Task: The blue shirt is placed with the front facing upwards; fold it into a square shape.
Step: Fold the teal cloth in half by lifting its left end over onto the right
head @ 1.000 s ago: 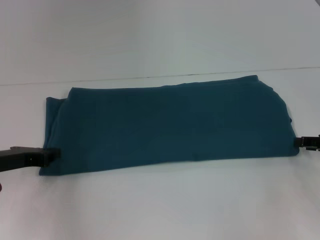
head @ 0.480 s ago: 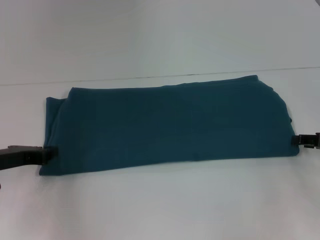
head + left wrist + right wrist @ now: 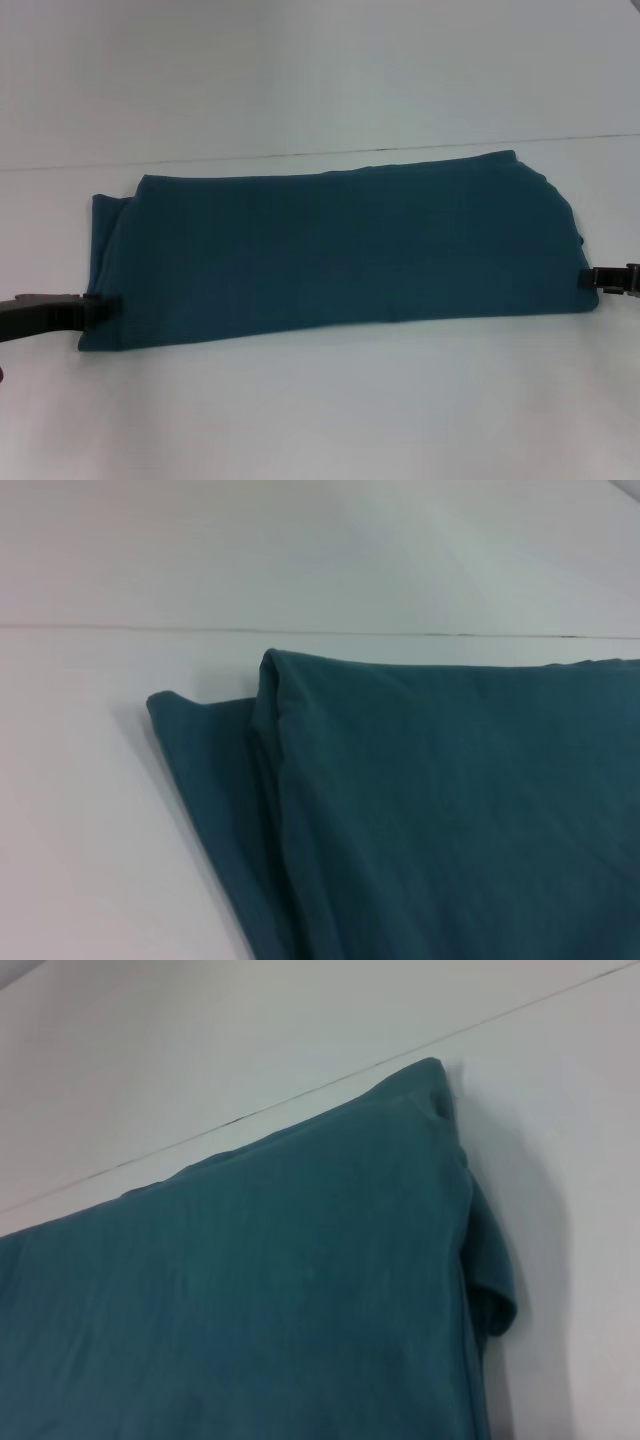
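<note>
Left tool point(image 3: 100, 306): low at the shirt's left end, near the front corner, tip touching or just over the cloth edge. Over the last second it has barely moved, its tip still slightly over the fabric. Whether its fingers are open or hold any cloth cannot be told from the head view, and the left wrist view shows no fingers.

Right tool point(image 3: 592, 279): at the shirt's right end, near the front corner, tip against the edge. It has shifted slightly inward and up along that edge. Its opening cannot be told either.

Shirt point(image 3: 340, 245): lies flat across the middle of the counter point(image 3: 320, 410) as a long horizontal band, plain side up, no lettering visible. Layered edges show at the left end point(image 3: 270, 740) and a tucked sleeve bulge at the right end point(image 3: 490, 1280). Its outline is unchanged over the second.

Assessment: the lengthwise fold appears complete. Both tools are positioned at the short ends, so the likely next step is a crosswise fold, end over end, to bring the band to a square. The small tool shifts suggest repositioning rather than pulling.
</note>
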Tool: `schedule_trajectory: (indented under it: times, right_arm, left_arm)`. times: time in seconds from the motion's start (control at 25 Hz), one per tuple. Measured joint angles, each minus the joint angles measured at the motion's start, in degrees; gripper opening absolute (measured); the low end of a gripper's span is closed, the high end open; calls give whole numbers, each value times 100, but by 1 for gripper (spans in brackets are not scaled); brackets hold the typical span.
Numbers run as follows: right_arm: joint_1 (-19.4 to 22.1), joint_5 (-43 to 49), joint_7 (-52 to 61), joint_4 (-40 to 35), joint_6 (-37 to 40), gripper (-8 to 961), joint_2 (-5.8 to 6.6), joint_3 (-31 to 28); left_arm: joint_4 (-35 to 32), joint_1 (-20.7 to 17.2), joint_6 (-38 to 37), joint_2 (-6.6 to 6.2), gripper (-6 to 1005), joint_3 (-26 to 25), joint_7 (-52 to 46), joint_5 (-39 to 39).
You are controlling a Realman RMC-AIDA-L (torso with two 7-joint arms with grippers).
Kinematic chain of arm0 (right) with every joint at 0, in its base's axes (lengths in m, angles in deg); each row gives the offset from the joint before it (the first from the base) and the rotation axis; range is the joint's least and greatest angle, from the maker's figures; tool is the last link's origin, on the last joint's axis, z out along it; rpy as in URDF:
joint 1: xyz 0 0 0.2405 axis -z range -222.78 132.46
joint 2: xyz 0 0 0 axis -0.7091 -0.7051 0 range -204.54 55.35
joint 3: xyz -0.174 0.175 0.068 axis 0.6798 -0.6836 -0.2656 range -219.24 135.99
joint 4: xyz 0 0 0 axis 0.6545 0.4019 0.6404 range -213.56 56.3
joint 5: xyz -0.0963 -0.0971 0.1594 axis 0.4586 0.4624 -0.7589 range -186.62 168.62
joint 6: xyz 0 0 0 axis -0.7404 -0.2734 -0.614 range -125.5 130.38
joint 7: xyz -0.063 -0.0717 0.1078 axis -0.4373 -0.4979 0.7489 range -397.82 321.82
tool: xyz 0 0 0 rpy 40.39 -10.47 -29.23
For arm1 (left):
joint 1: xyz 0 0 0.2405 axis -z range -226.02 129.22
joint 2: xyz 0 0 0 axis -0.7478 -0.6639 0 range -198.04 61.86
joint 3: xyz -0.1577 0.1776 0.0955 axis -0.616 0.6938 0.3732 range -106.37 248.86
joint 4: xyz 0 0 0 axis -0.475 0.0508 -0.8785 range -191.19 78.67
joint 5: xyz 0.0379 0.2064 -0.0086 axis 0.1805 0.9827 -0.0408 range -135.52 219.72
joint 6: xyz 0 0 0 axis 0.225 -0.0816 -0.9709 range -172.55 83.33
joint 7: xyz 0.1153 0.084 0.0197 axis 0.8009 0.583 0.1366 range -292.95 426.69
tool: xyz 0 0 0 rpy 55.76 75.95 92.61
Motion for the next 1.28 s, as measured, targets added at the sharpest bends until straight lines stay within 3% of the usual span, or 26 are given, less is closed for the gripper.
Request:
schedule_trajectory:
  times: [0.08,0.52,0.72,1.28]
  right_arm:
    - [1,0,-1,0,0,516,-1,0]
    - [-2,13,-2,0,6,516,-2,0]
    - [-5,23,2,0,13,516,-1,0]
    - [-21,26,37,0,13,516,17,0]
  left_arm:
    - [24,0,20,-1,263,-1,0,0]
    - [16,3,17,-7,389,-5,-39,16]
    - [-56,-2,10,-14,508,-34,-63,42]
    - [-50,3,-7,-12,503,-5,-202,370]
